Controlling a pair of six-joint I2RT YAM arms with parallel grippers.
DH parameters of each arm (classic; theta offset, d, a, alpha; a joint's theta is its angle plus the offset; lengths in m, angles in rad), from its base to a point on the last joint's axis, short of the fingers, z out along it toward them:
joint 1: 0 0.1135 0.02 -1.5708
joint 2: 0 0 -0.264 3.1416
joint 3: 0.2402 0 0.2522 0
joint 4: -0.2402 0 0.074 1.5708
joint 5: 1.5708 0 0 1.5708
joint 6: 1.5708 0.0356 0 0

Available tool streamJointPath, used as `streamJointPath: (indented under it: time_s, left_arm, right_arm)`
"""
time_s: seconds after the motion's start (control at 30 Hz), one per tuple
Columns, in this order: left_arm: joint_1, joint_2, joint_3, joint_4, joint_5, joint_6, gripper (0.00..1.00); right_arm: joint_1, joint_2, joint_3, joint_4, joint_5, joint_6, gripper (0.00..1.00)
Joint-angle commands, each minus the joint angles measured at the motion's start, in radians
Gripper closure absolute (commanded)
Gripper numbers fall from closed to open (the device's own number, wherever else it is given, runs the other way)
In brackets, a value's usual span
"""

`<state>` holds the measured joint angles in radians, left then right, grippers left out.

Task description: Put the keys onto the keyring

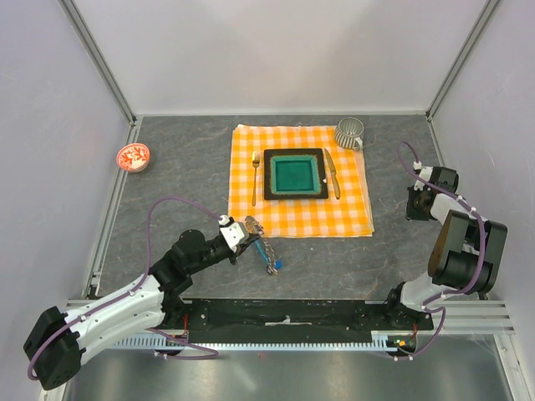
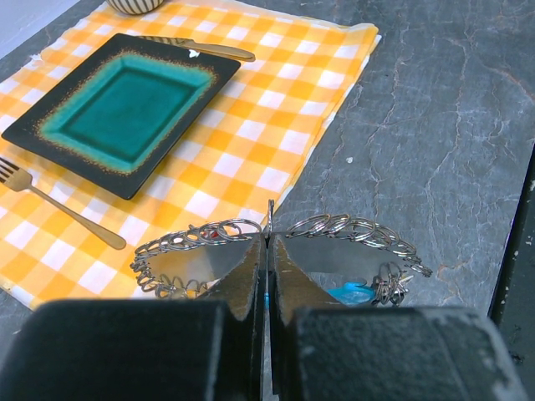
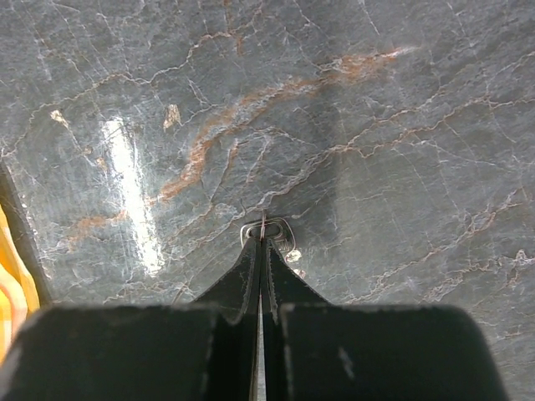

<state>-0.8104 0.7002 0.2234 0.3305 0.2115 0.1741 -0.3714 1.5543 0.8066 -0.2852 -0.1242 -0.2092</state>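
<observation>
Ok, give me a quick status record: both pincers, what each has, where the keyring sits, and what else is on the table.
left pincer: shut on the keyring, pinching its wire
keyring: held at the near edge of the checked cloth; cyan clip on it
right pincer: shut on a small silvery piece, low at the bare tabletop, right side; key or not, cannot tell
on the cloth: teal plate, fork, knife
elsewhere: striped mug at the cloth's far right corner; red-and-white dish far left
</observation>
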Motion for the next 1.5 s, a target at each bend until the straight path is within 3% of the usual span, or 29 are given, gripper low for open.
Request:
streamJointPath:
  time_s: [0.0,0.17,0.53,0.93,1.23,1.47]
  left_arm:
    - [-0.006,-0.021,0.047,0.056,0.003,0.034,0.98]
    - [-0.006,-0.028,0.045,0.059,0.015,0.033,0.98]
    - [-0.009,-0.067,0.008,0.122,0.100,0.045,0.98]
    - [-0.010,-0.071,-0.009,0.163,0.193,0.070,0.98]
    - [-0.019,-0.064,0.007,0.163,0.239,0.071,0.98]
    - [-0.035,-0.074,0.021,0.143,0.310,0.074,0.98]
  right_arm:
    - [-0.001,-0.026,0.023,0.026,-0.028,-0.006,1.00]
    - [0.046,-0.103,0.022,0.023,-0.023,0.005,1.00]
    - [0.337,-0.416,-0.046,0.011,0.002,0.034,1.00]
    - [0.574,-0.718,-0.035,-0.132,-0.263,0.011,1.00]
    - [0.788,-0.810,-0.046,-0.124,-0.376,0.007,1.00]
    - [0.991,-0.764,-0.006,-0.135,-0.379,-0.024,1.00]
